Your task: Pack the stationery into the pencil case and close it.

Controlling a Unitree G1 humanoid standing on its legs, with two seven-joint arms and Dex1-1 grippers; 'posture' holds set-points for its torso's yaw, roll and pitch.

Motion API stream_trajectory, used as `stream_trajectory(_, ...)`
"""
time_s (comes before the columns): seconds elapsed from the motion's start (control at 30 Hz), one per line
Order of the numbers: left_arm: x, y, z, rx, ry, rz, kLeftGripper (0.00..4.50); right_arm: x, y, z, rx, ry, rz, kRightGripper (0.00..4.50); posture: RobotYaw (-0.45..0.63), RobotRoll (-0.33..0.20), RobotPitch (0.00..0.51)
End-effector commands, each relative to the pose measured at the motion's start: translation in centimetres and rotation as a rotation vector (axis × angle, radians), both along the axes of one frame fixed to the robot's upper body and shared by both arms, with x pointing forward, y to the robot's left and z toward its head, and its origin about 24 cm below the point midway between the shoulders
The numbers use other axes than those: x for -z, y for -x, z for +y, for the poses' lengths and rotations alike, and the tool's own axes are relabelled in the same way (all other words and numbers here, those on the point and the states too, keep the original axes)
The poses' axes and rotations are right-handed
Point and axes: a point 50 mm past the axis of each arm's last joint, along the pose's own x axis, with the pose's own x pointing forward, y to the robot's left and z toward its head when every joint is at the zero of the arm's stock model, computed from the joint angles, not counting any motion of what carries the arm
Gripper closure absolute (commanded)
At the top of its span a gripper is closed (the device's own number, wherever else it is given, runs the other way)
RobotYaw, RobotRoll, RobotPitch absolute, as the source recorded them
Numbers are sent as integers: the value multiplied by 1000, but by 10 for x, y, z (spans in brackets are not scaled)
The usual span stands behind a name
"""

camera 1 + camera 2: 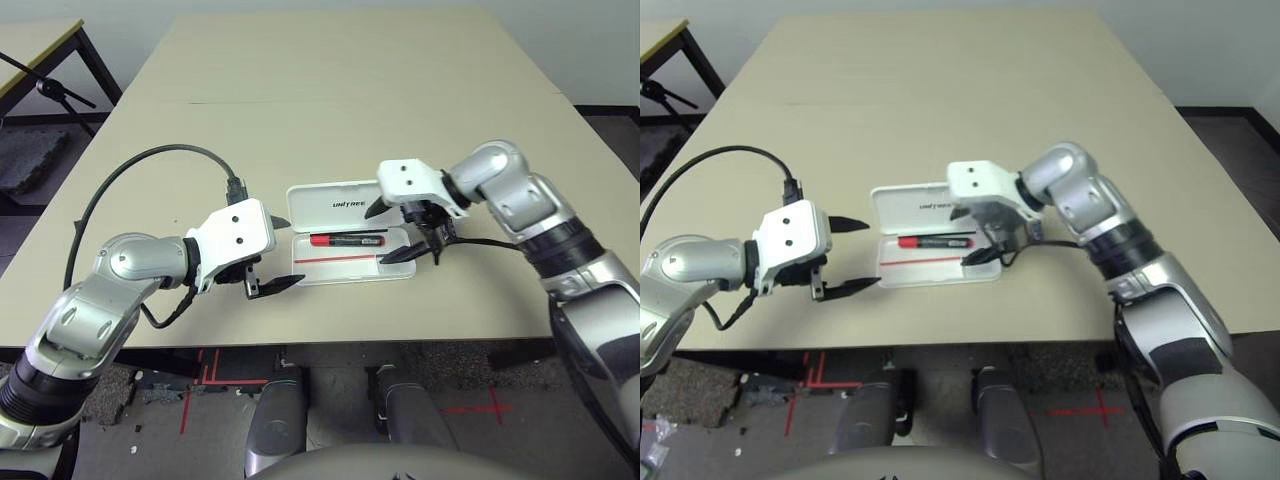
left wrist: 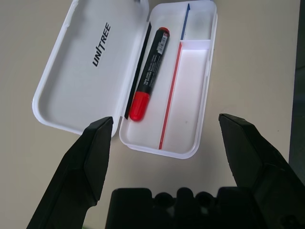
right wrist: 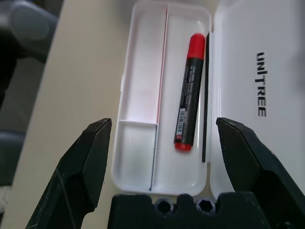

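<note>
So the pencil case (image 2: pixel 186 95) is lying open on the table (image 1: pixel 300 80), with UNITREE in black lettering inside the lid (image 2: pixel 90 67), and the red marker (image 3: pixel 189 95) sits in the long compartment next to the hinge, barcode label and tiny pale print on its black barrel, too small for me to read. Left gripper (image 2: pixel 164 138) has its jaws wide open just beside the case, and the right gripper (image 3: pixel 164 138) is spread open over the other end, holding nothing.
</note>
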Motion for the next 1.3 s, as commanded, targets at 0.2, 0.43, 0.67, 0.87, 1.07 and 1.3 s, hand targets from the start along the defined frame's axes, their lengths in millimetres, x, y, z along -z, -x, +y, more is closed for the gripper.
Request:
stream_trajectory(0.2,1,6,5,-34,2,10,0,-22,18,-43,96,-221,-10,25,193,0,127)
stream_trajectory(0.43,3,6,10,-80,1,18,0,-17,26,-49,130,-219,-1,25,184,0,123)
stream_trajectory(0.67,4,-4,37,-364,-90,42,0,-12,24,-44,133,-211,-11,25,196,0,122)
stream_trajectory(0.87,5,-15,53,-661,4,90,0,-9,21,-41,132,-203,-16,25,208,0,125)
stream_trajectory(1.07,12,-22,58,-962,88,210,0,-5,18,-37,129,-190,-20,25,210,0,131)
stream_trajectory(1.3,25,-29,44,-1145,175,319,0,-2,18,-33,125,-185,-22,25,197,0,136)
